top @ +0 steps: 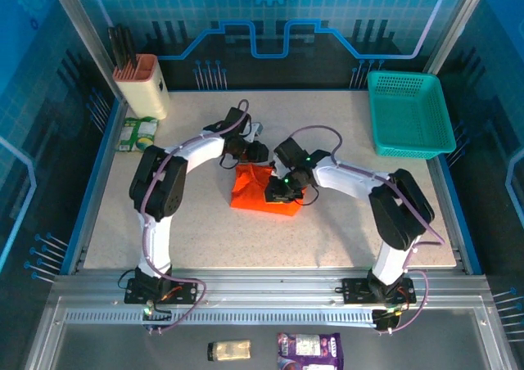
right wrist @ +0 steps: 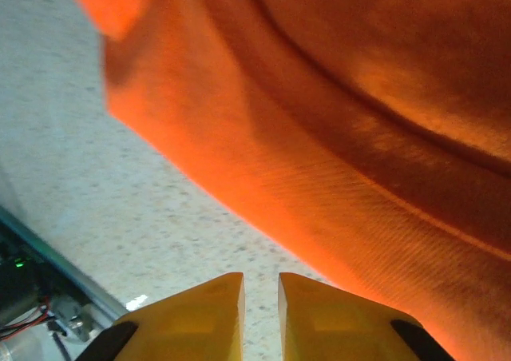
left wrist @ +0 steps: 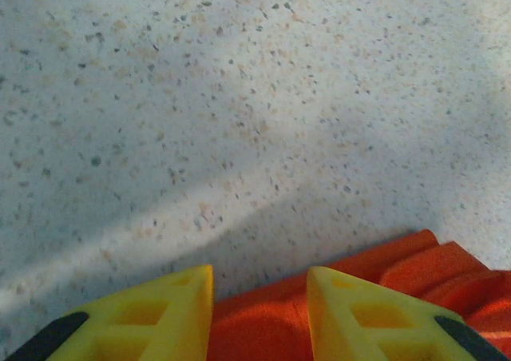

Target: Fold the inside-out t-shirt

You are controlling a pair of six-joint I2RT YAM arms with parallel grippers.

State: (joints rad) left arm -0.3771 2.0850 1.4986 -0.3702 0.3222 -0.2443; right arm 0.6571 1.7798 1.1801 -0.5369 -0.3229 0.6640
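The orange t-shirt [top: 250, 191] was bunched mid-table; left gripper [left wrist: 259, 273] was seen half-spread over its edge, right gripper [right wrist: 260, 281] narrowed, empty.

The t-shirt [top: 260, 191] is plain bright orange, thin and soft. It is gathered into a small, roughly rectangular bundle of stacked layers near the middle of the counter [top: 205, 231]. Its near edge lies fairly straight and flat (the far side is bumpier, with a raised fold). Up close, overlapping folds and a fine weave show.
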